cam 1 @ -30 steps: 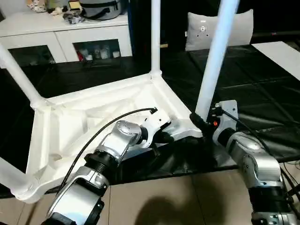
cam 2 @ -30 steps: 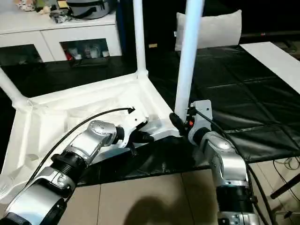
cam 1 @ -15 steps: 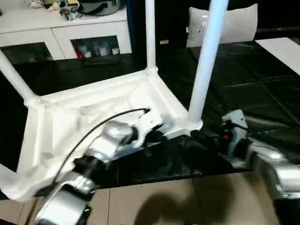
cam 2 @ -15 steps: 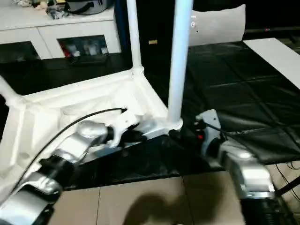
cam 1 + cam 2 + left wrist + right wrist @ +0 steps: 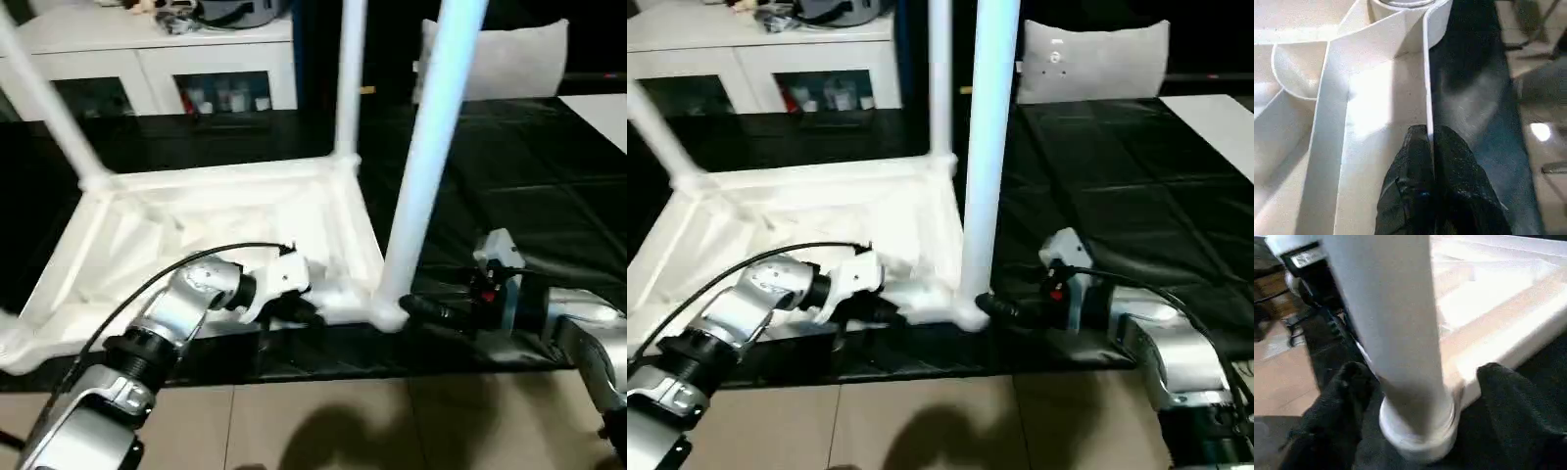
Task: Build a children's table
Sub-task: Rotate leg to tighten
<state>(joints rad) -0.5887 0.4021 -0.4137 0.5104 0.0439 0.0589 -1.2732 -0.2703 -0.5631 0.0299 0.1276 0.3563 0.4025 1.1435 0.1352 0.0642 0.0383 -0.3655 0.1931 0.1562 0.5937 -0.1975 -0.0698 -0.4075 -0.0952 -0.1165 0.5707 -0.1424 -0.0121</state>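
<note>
Left gripper pinches the children's table rim; right gripper gapes around the lower-centre leg — close squarely before twisting.

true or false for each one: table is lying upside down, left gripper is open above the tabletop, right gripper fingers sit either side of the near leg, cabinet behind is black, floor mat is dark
1. The children's table lies upside down with legs pointing up. True.
2. The left gripper is open above the tabletop. False: it is shut on the table's thin edge wall, one finger on each side.
3. The right gripper has its fingers on either side of the near leg, close to its base. True; the fingers stand apart from the leg.
4. The cabinet behind the table is black. False: it is white with glass doors.
5. The floor mat under the table is dark. True.
</note>
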